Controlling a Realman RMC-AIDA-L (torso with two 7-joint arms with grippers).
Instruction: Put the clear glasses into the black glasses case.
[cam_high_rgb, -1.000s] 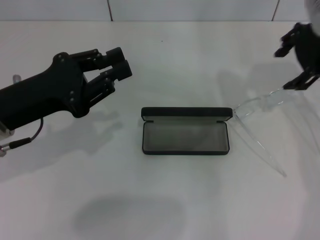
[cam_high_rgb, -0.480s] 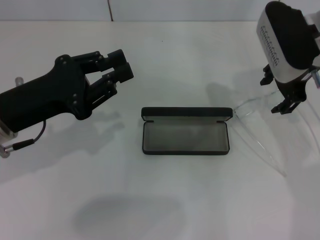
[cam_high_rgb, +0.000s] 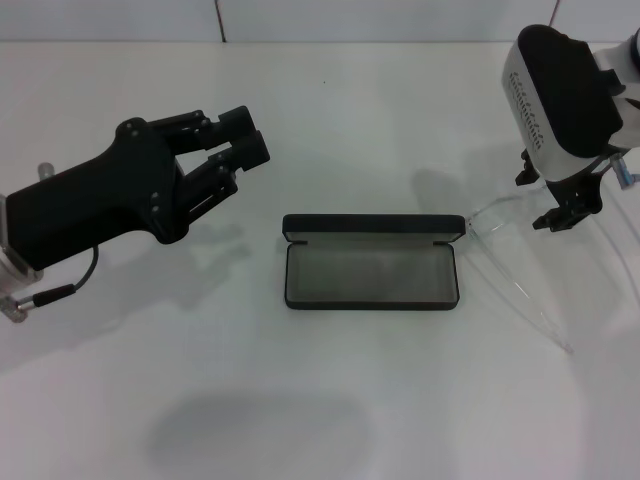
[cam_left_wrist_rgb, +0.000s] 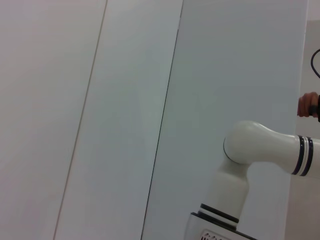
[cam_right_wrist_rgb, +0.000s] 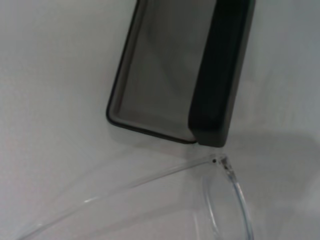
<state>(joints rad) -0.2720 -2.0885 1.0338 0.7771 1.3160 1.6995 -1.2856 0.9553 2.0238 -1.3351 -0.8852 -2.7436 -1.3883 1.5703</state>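
The black glasses case (cam_high_rgb: 370, 300) lies open in the middle of the white table, grey lining up and lid (cam_high_rgb: 372, 226) standing at the far side. The clear glasses (cam_high_rgb: 510, 212) lie just right of it, one long arm (cam_high_rgb: 525, 300) reaching toward the table's front. My right gripper (cam_high_rgb: 546, 198) hangs over the glasses' front, open, with a finger on either side of the lens. In the right wrist view the case (cam_right_wrist_rgb: 160, 65) and the glasses' hinge (cam_right_wrist_rgb: 220, 161) lie close together. My left gripper (cam_high_rgb: 246, 134) hovers shut, left of the case.
The white table (cam_high_rgb: 330, 400) runs to a tiled wall at the back. The left wrist view shows only wall panels, the white right arm (cam_left_wrist_rgb: 260, 150) and part of a person's hand (cam_left_wrist_rgb: 306, 105) at the edge.
My right arm has come down from the upper right edge, and its fingers now straddle the glasses' front. The left arm has drifted slightly right. Case and glasses have not moved.
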